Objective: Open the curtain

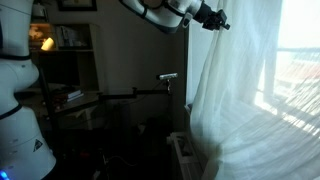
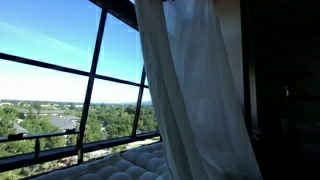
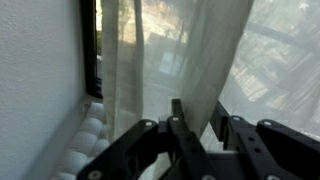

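Note:
The curtain [image 1: 245, 95] is a tall sheer white panel with soft folds, lit from behind, and it also shows in an exterior view [image 2: 185, 90]. My gripper [image 1: 214, 20] is high up at the curtain's leading edge, on the end of the white arm. In the wrist view my gripper [image 3: 200, 113] has its two black fingers apart, with a hanging fold of the curtain [image 3: 185, 50] coming down between them. The fingers do not press the fabric together.
A white tufted cushion [image 2: 125, 165] lies along the window sill and also shows in the wrist view [image 3: 85, 140]. Dark window bars [image 2: 95, 80] stand behind the curtain. The white robot base [image 1: 20, 125], a shelf [image 1: 70, 55] and a small camera on a stand [image 1: 168, 77] are in the room.

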`<state>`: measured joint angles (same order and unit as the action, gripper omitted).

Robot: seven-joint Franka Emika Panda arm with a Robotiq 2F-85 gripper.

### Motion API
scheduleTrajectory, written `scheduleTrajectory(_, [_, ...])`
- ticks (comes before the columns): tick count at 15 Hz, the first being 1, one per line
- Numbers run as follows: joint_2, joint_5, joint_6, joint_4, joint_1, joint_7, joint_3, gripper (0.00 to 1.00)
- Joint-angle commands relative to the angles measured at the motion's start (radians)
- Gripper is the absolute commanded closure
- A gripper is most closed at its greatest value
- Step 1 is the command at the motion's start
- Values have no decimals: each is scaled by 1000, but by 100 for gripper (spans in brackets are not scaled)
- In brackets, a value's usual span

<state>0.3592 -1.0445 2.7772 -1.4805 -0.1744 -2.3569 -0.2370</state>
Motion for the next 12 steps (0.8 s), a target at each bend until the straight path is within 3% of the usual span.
scheduleTrajectory(1, [-41,-38,43,-56,-31,-38,22,95])
scheduleTrajectory(3, [-58,-58,76,-90,-36,-70,14,100])
scheduleTrajectory(6, [-104,-126,181,-160,-23,-81,-3,99])
scheduleTrajectory(9, [-170,-265,336,-207,-29,-16,17,99])
scheduleTrajectory(12, [-233,-445,438,-164,-46,94,40,99])
